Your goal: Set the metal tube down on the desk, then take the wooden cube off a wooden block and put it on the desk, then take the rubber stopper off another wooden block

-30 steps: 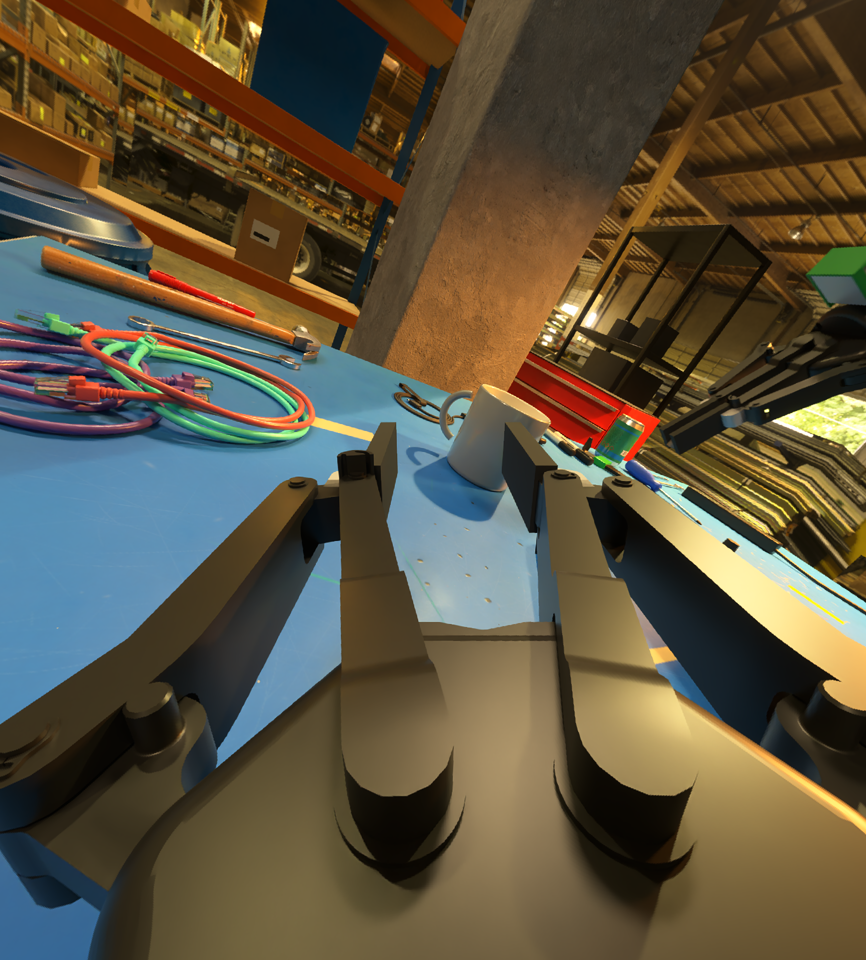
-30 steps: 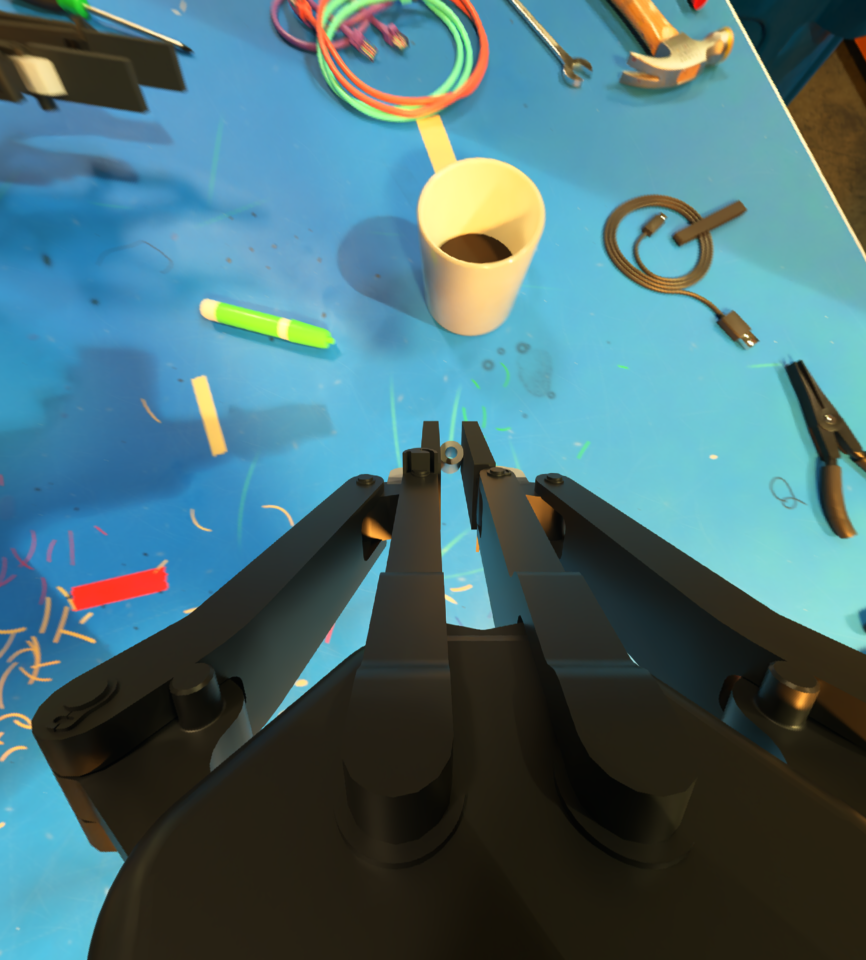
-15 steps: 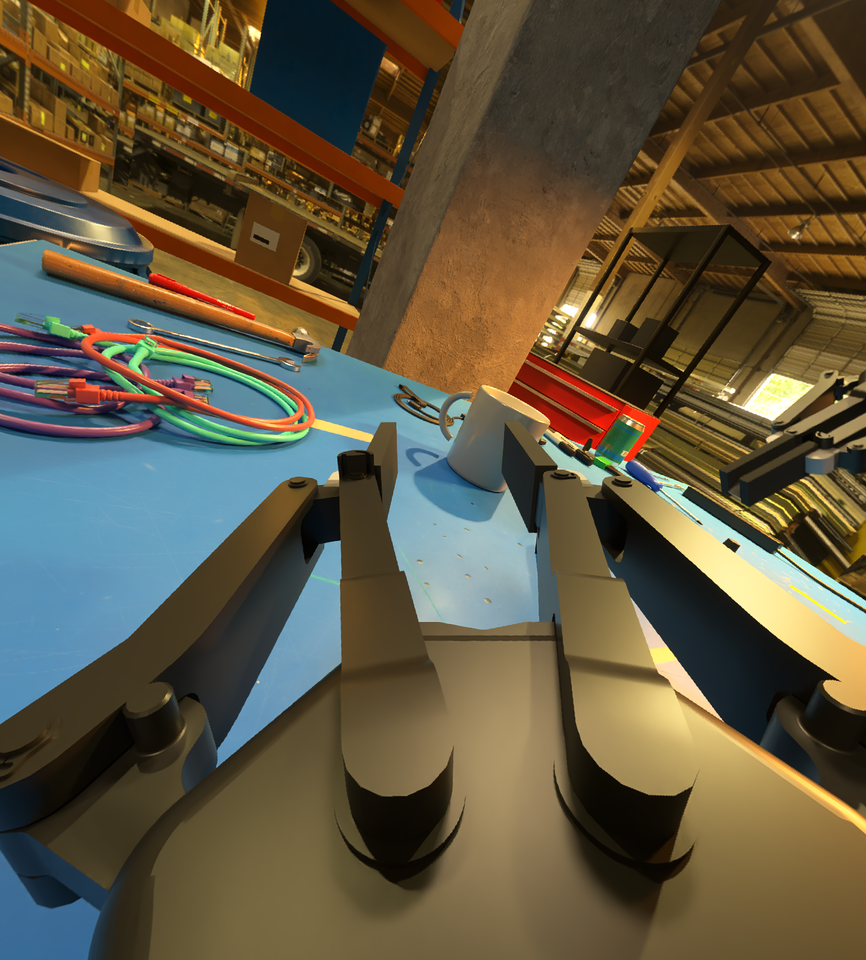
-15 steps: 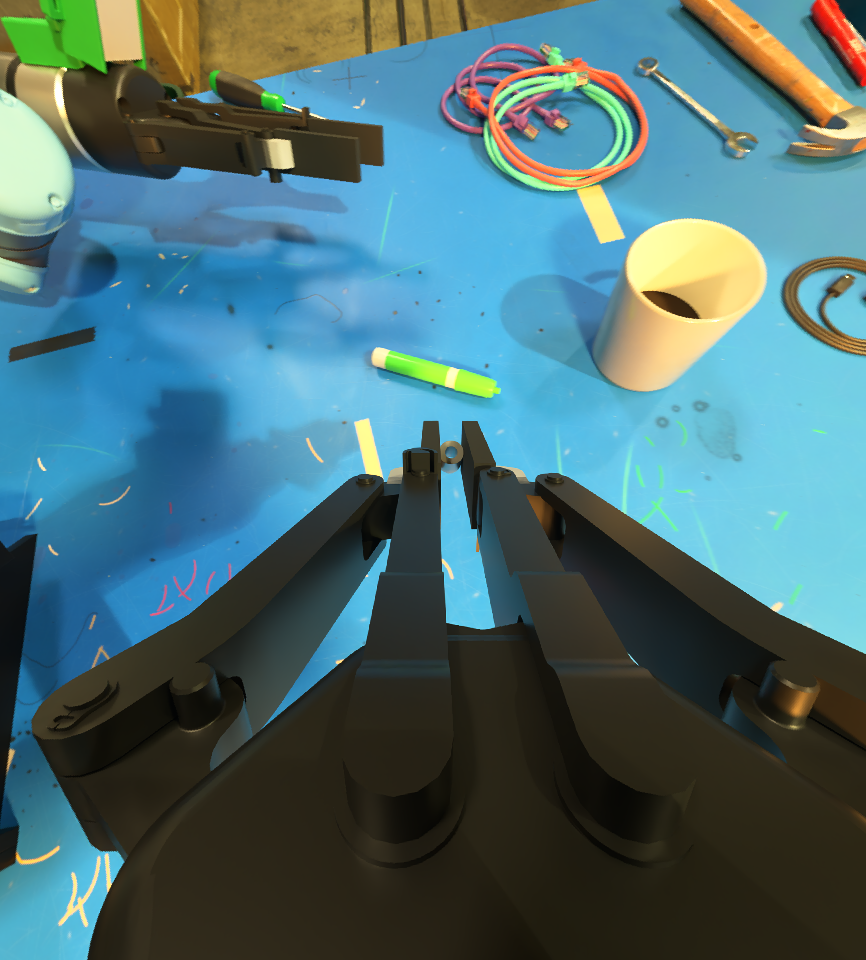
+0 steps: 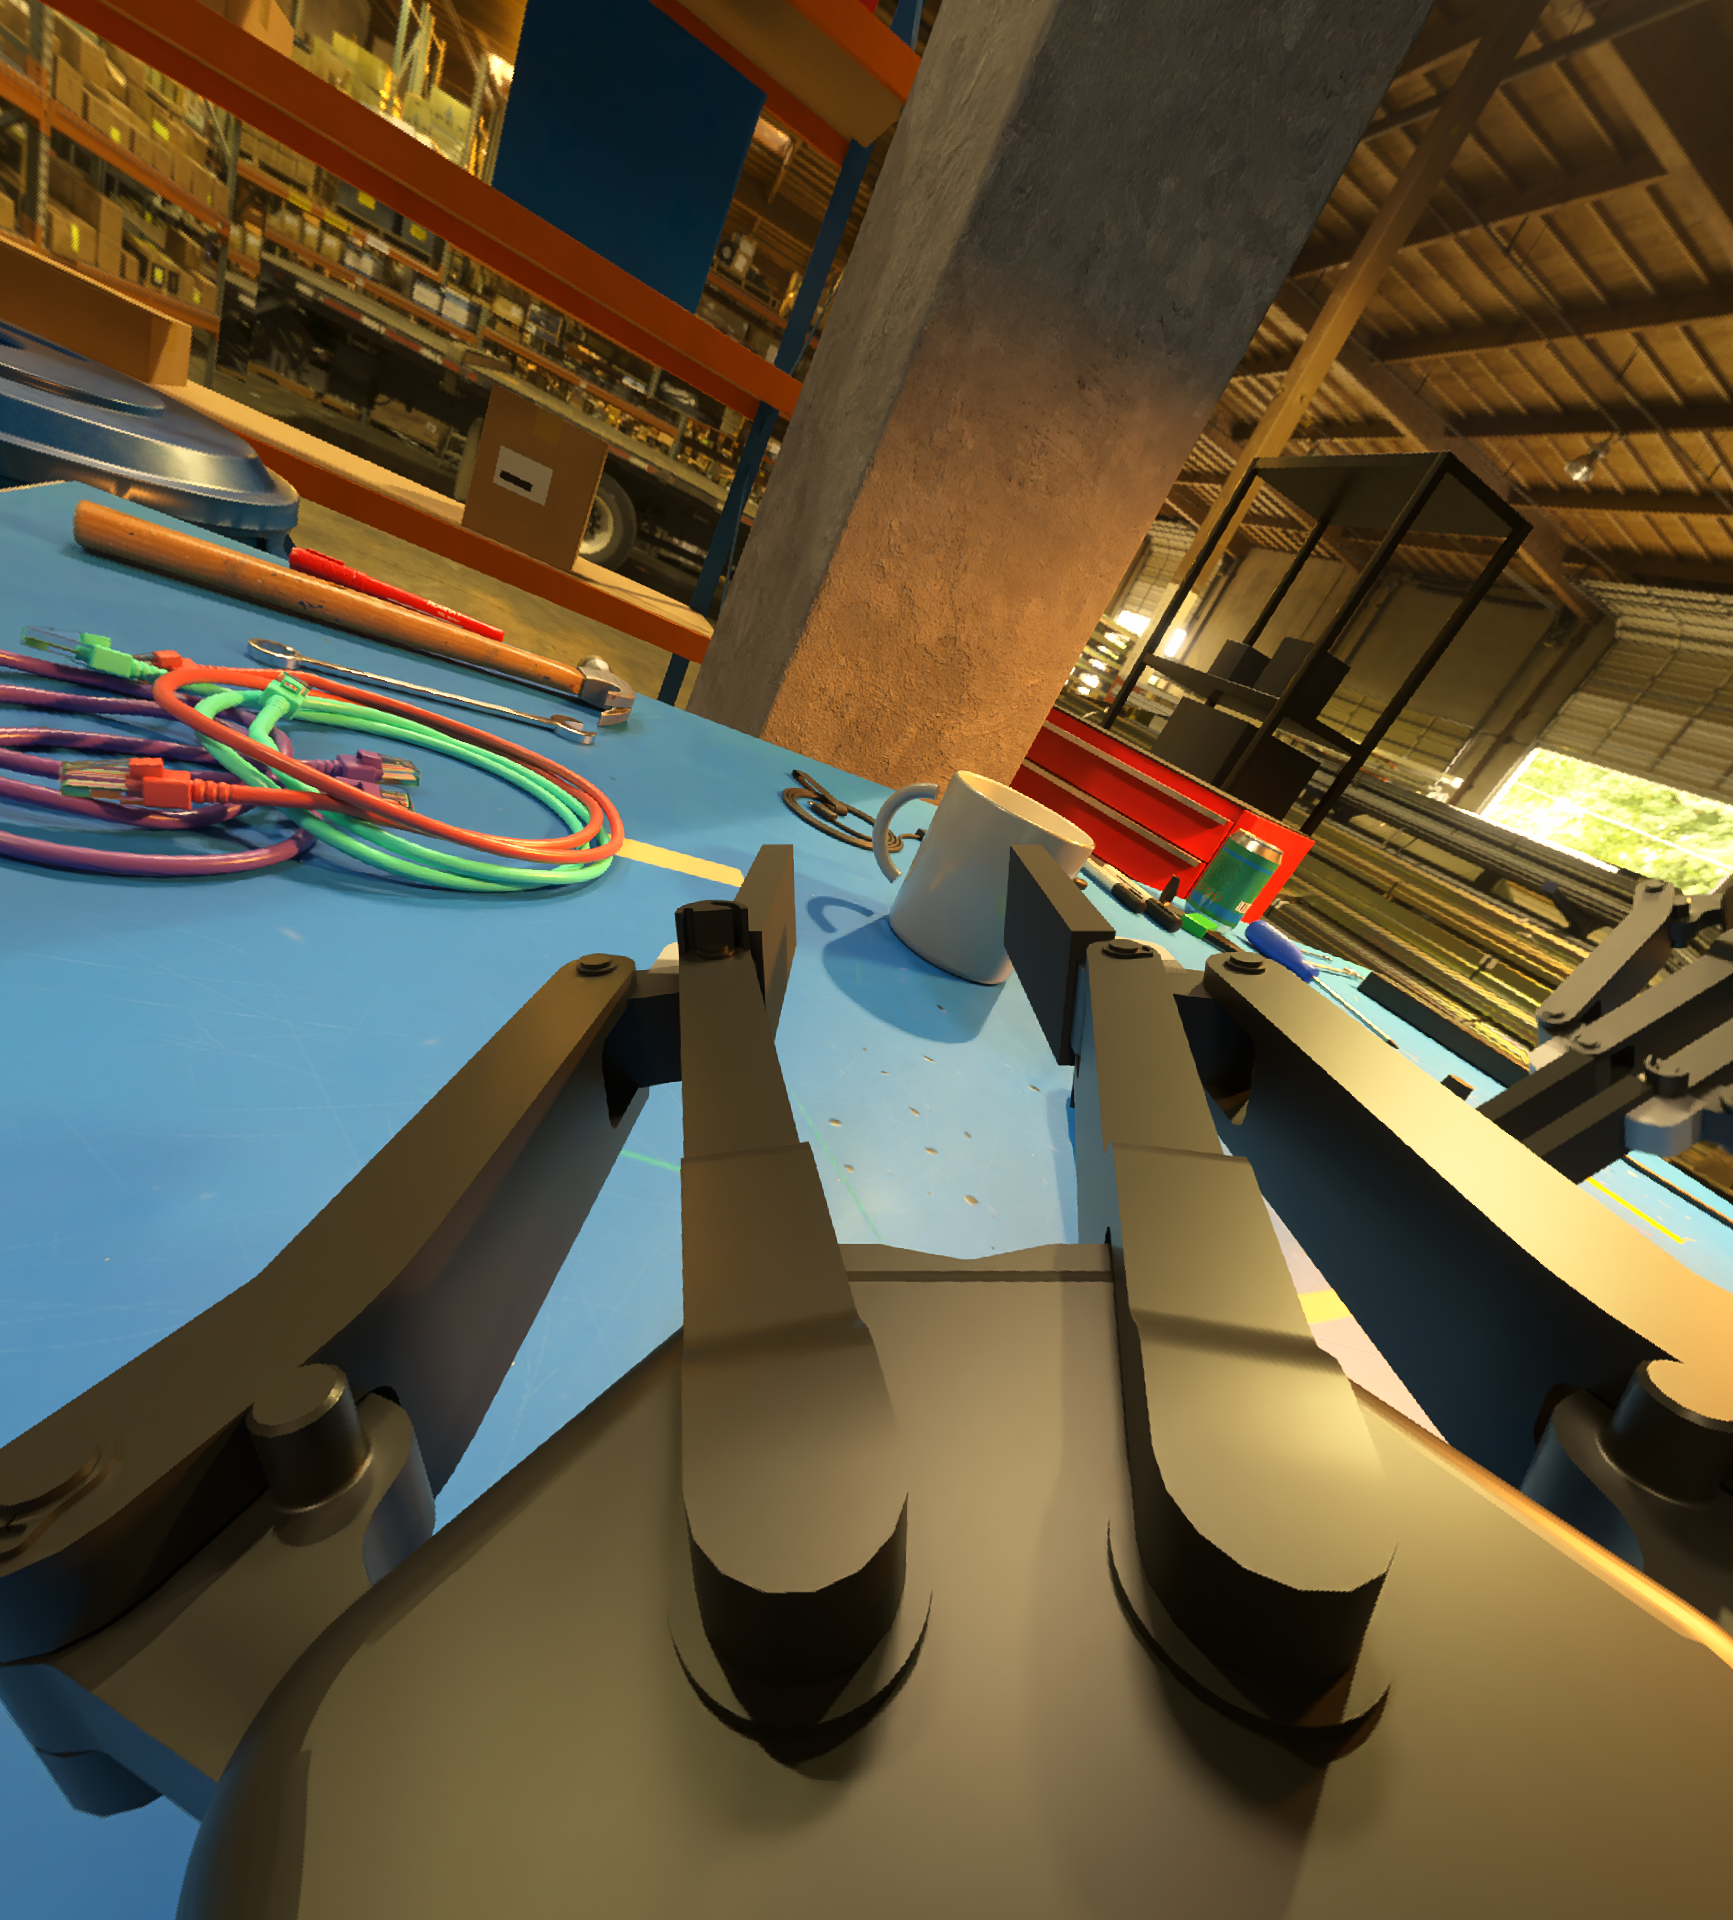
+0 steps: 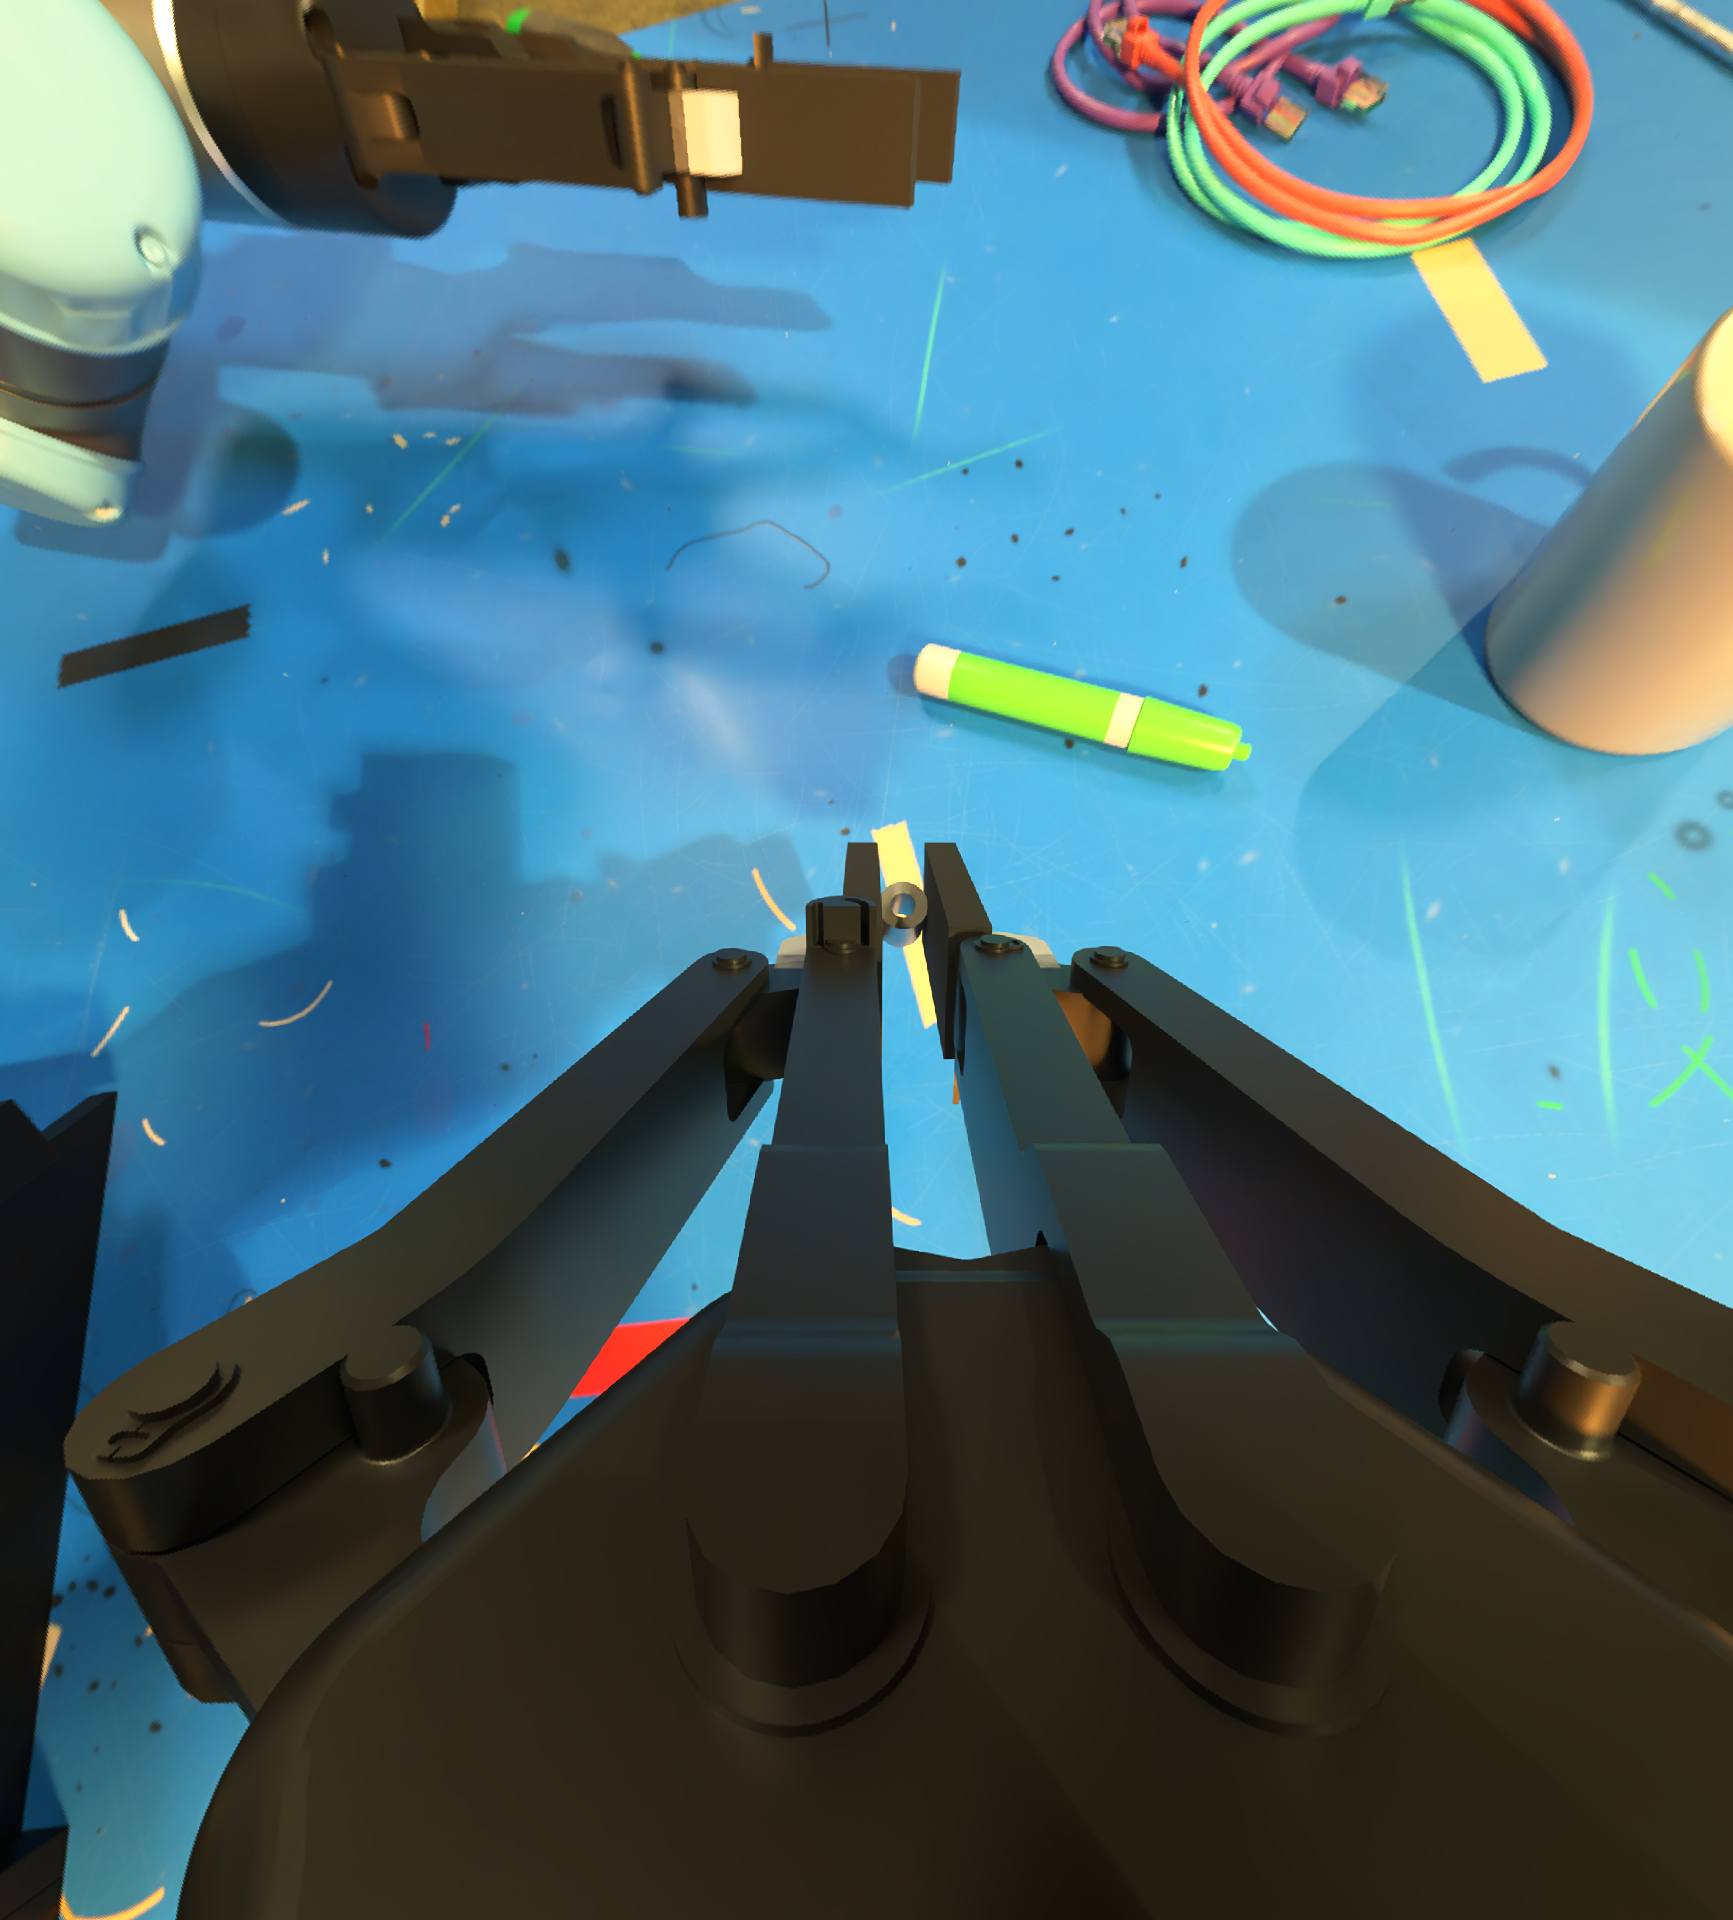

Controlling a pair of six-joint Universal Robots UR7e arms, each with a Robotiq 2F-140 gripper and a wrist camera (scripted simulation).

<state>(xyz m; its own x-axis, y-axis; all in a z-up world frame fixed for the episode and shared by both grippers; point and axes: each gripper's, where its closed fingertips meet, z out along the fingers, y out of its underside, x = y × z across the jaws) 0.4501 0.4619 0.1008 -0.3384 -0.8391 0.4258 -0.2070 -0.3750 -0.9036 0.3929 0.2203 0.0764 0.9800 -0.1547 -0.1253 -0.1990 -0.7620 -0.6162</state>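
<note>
Your right gripper [image 6: 901,883] has its fingers pinched on the small metal tube [image 6: 903,908], held above the blue table [image 6: 1049,499]; your left gripper [image 5: 898,920] is spread, empty. Release it too high and the tube may roll toward the green marker [image 6: 1080,709].

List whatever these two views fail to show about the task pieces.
- Metal tube: right wrist view shows only its ring-shaped end between the right hand fingers; its length is hidden.
- Wooden cube, wooden blocks, rubber stopper: in neither view.
- Dark object: cut off by the left edge, unidentifiable.
- Left hand: open, empty.
</note>
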